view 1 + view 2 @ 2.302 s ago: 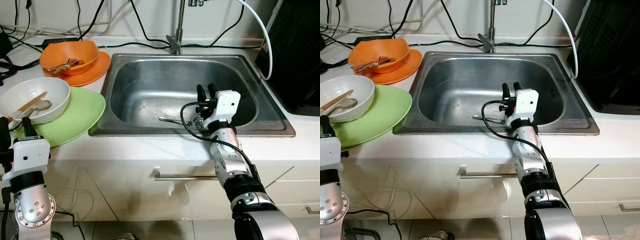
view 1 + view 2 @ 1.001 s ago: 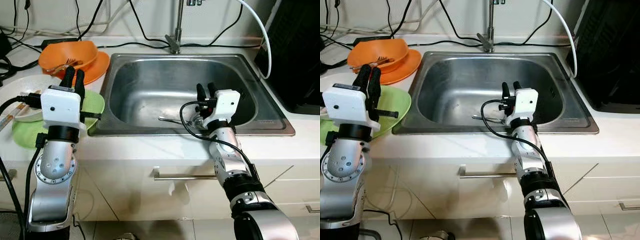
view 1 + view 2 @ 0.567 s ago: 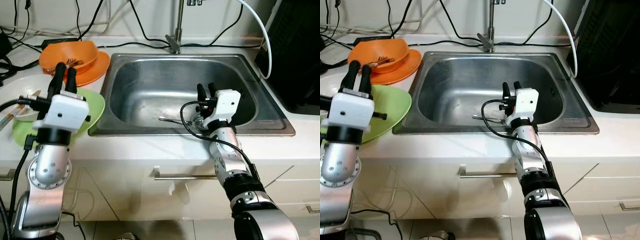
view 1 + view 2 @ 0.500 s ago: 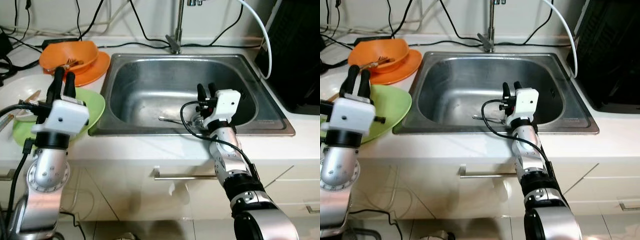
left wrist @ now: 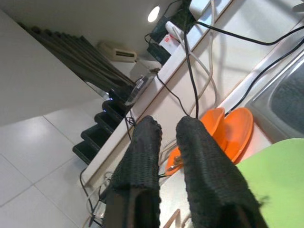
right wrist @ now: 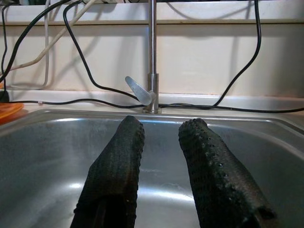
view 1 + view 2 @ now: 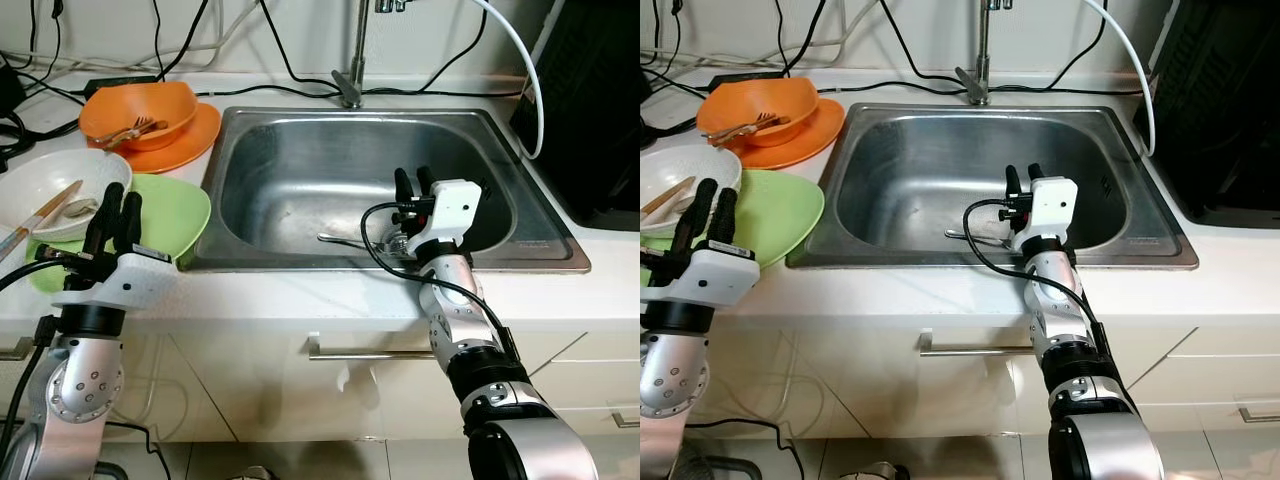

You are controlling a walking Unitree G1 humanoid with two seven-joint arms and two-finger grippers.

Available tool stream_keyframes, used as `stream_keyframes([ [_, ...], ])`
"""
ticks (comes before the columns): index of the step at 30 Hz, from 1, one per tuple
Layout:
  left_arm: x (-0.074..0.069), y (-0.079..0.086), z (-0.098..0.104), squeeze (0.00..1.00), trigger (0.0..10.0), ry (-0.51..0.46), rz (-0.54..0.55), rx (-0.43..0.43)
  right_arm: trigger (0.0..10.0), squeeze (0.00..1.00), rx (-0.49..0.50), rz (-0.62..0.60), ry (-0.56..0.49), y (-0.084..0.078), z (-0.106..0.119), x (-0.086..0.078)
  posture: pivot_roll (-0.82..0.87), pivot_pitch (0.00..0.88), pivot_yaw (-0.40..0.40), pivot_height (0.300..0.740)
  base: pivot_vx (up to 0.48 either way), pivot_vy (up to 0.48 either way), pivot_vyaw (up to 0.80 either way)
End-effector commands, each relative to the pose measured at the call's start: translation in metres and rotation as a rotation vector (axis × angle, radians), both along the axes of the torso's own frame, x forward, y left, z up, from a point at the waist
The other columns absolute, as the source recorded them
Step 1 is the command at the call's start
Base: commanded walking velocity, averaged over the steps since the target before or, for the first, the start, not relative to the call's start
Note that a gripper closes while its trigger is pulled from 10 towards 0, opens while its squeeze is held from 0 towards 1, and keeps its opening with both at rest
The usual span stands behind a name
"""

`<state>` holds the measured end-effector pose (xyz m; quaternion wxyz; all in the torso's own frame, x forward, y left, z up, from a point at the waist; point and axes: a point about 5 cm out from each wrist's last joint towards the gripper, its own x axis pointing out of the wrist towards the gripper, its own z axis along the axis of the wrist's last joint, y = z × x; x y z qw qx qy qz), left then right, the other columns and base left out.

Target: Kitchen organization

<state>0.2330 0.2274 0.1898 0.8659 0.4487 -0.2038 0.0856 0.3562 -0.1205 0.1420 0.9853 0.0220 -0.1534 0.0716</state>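
Observation:
My left gripper (image 7: 122, 195) hovers open and empty over the counter's front edge, its fingers over the near rim of a green plate (image 7: 178, 215). A white bowl (image 7: 108, 170) rests on that plate and holds chopsticks (image 7: 40, 215) and a spoon (image 7: 76, 208). Behind them an orange bowl (image 7: 165, 128) with a fork sits on an orange plate (image 7: 198, 135). My right gripper (image 7: 411, 173) is open and empty inside the steel sink (image 7: 300, 150), just above a metal utensil (image 7: 340, 239) on the sink floor. The left wrist view looks past the fingers (image 5: 199, 161) at the orange dishes (image 5: 232, 130).
A tap (image 7: 352, 60) stands behind the sink, and black cables (image 7: 270, 60) run along the back of the counter. A black appliance (image 7: 590, 100) stands at the right. A drawer handle (image 7: 370, 353) is below the counter edge.
My left arm has risen and drawn back from above the green plate toward the counter's front edge, uncovering the white bowl. The right arm has stayed still.

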Motion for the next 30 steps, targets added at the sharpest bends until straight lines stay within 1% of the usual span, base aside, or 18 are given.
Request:
stream_keyframes([
  [1, 0.0, 0.002, 0.002, 1.0, 10.0, 0.0, -0.002, 0.016, 10.0, 0.0, 0.011, -0.007, 0.085, -0.001, -0.02, -0.004, 0.29, 0.053, 0.035, 0.74, 0.0, 0.0, 0.0],
  [6, 0.001, 0.002, 0.005, 1.0, 10.0, 0.005, -0.02, 0.024, 10.0, 0.0, 0.01, -0.007, 0.085, -0.001, -0.02, -0.004, 0.29, 0.054, 0.034, 0.74, 0.0, 0.0, 0.0],
  [11, 0.003, 0.001, 0.007, 1.0, 10.0, 0.025, -0.064, 0.037, 10.0, 0.0, 0.012, -0.006, 0.084, -0.001, -0.02, -0.005, 0.29, 0.056, 0.035, 0.74, 0.0, 0.0, 0.0],
  [13, 0.004, 0.001, 0.006, 1.0, 10.0, 0.048, -0.07, 0.046, 10.0, 0.0, 0.012, -0.006, 0.085, -0.001, -0.02, -0.005, 0.29, 0.056, 0.036, 0.74, 0.0, 0.0, 0.0],
  [15, 0.009, 0.001, 0.001, 1.0, 10.0, 0.117, -0.082, 0.073, 10.0, 0.0, 0.012, -0.005, 0.086, 0.0, -0.02, -0.005, 0.29, 0.055, 0.034, 0.74, 0.0, 0.0, 0.0],
  [16, 0.01, 0.001, -0.002, 0.0, 10.0, 0.145, -0.087, 0.087, 10.0, 0.0, 0.012, -0.005, 0.086, 0.0, -0.02, -0.005, 0.29, 0.055, 0.036, 0.74, 0.0, 0.0, 0.0],
  [17, 0.011, 0.002, -0.004, 0.0, 10.0, 0.16, -0.088, 0.091, 10.0, 0.0, 0.012, -0.005, 0.085, 0.0, -0.02, -0.005, 0.29, 0.055, 0.036, 0.74, 0.0, 0.0, 0.0],
  [19, 0.012, 0.002, -0.005, 0.0, 10.0, 0.159, -0.087, 0.079, 10.0, 0.0, 0.012, -0.007, 0.086, 0.0, -0.02, -0.005, 0.29, 0.055, 0.036, 0.74, 0.0, 0.0, 0.0],
  [23, 0.014, 0.003, -0.005, 0.0, 10.0, 0.172, -0.09, 0.086, 10.0, 0.0, 0.013, -0.009, 0.086, -0.001, -0.02, -0.005, 0.28, 0.055, 0.038, 0.74, 0.0, 0.0, 0.0],
  [30, 0.018, 0.004, -0.001, 0.0, 10.0, 0.181, -0.096, 0.101, 10.0, 0.0, 0.014, -0.01, 0.085, -0.001, -0.021, -0.005, 0.28, 0.053, 0.038, 0.74, 0.0, 0.0, 0.0],
])
